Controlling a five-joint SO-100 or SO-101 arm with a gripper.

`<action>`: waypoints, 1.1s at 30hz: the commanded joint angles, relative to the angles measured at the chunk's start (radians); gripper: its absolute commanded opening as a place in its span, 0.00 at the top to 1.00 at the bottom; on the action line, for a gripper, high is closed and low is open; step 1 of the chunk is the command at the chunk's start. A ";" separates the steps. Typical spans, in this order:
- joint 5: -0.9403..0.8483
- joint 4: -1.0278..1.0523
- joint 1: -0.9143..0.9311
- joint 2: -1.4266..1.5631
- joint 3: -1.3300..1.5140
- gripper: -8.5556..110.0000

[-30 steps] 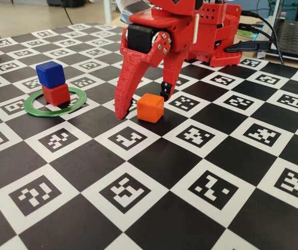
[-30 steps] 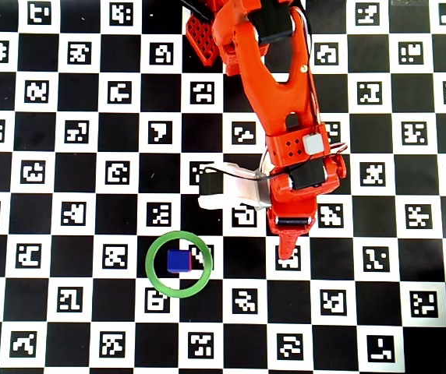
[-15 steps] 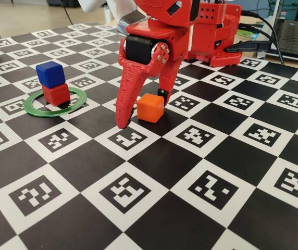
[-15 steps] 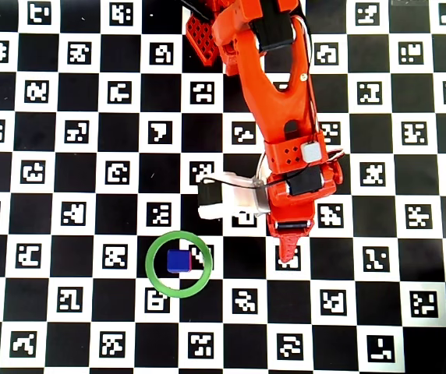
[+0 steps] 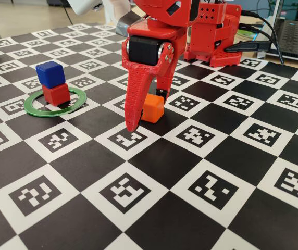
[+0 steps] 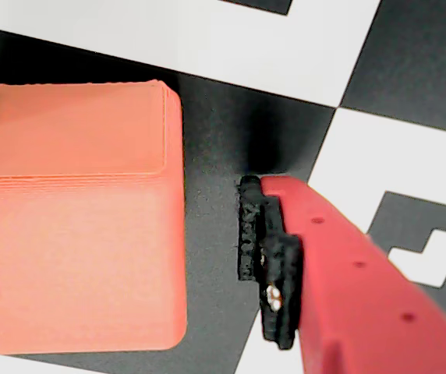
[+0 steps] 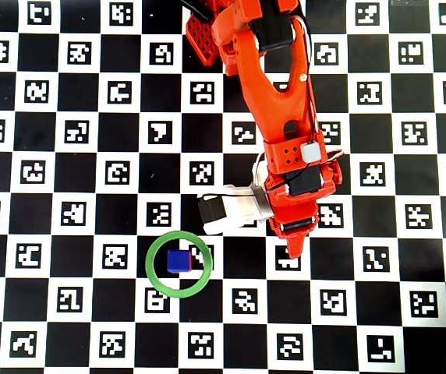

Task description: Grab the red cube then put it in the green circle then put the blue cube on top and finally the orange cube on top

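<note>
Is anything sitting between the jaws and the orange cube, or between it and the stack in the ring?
Nothing visible. The gripper straddles the orange cube, with a bare gap to one finger in the wrist view. Only checkered mat lies between it and the blue cube atop the red cube in the green circle.

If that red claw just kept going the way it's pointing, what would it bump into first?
Probably the checkered mat: the end effector points nearly straight down, fingertips already almost on it, open around the orange cube, which sits between the fingers.
</note>
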 commanded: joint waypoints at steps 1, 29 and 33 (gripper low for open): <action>-0.003 -0.005 0.005 0.023 -0.037 0.55; -0.121 0.492 0.112 0.023 -0.549 0.82; -0.164 0.578 0.187 -0.029 -0.684 0.82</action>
